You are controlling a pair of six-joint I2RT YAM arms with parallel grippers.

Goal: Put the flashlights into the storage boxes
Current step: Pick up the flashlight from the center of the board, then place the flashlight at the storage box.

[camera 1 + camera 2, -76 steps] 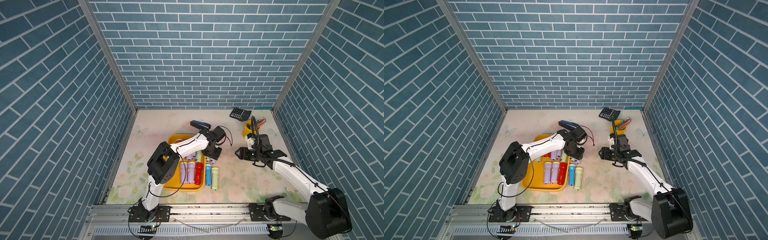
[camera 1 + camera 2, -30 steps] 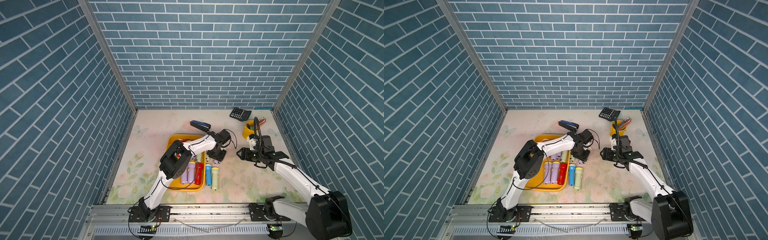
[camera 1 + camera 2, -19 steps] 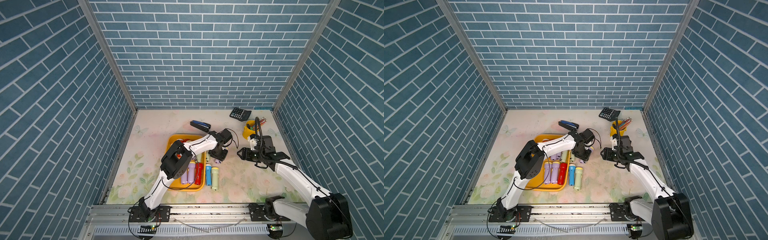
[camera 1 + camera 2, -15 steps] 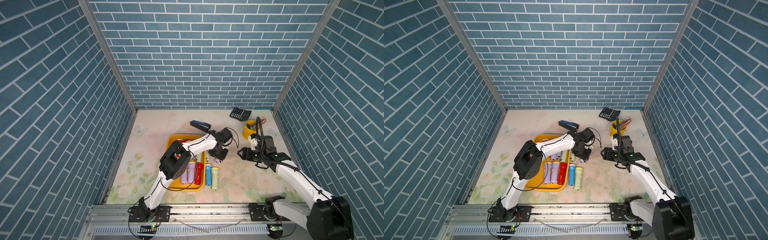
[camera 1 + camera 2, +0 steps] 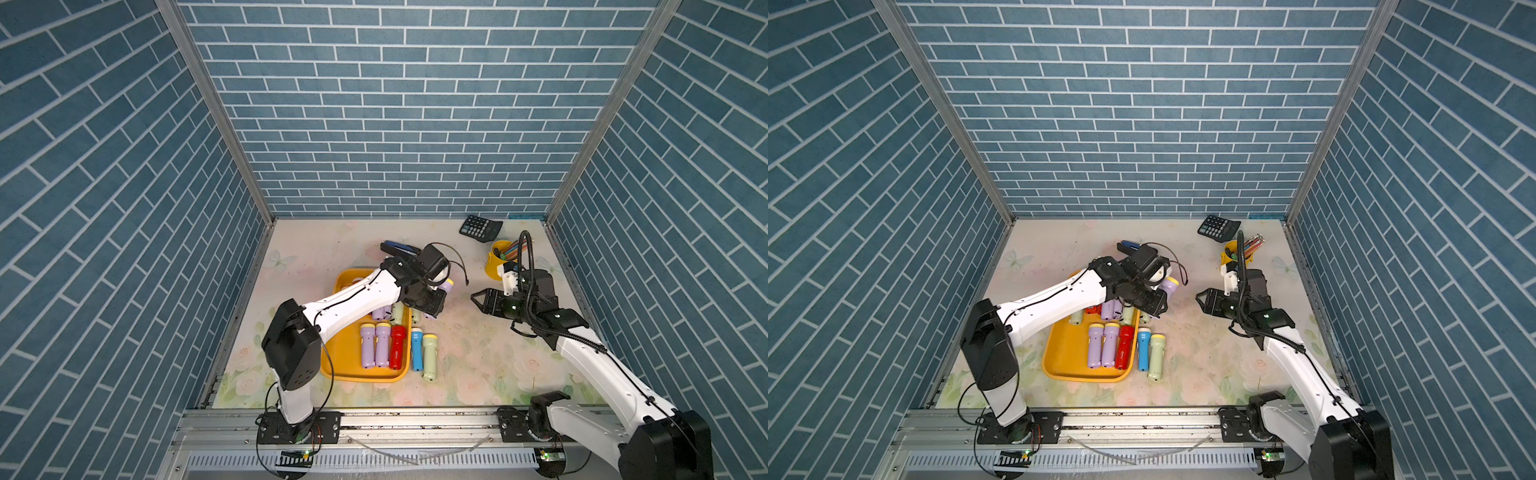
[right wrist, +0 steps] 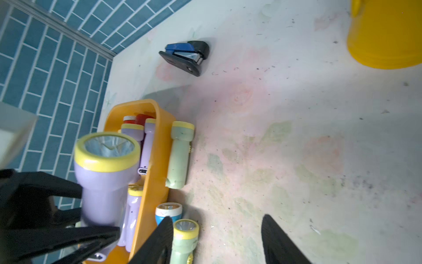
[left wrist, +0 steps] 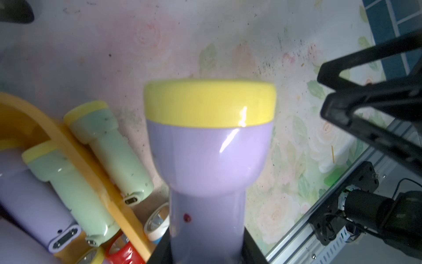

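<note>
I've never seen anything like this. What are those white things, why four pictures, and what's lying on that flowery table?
The white things are a robot's left arm and right arm, each ending in a two-fingered gripper. Two pictures look down from overhead; two come from cameras on the wrists. The left gripper holds a lilac flashlight; the right gripper is open and empty. On the table, a yellow-orange tray holds several flashlights; a blue flashlight and a pale green flashlight lie beside it. A stapler, a calculator and a pencil cup sit farther back.
</note>
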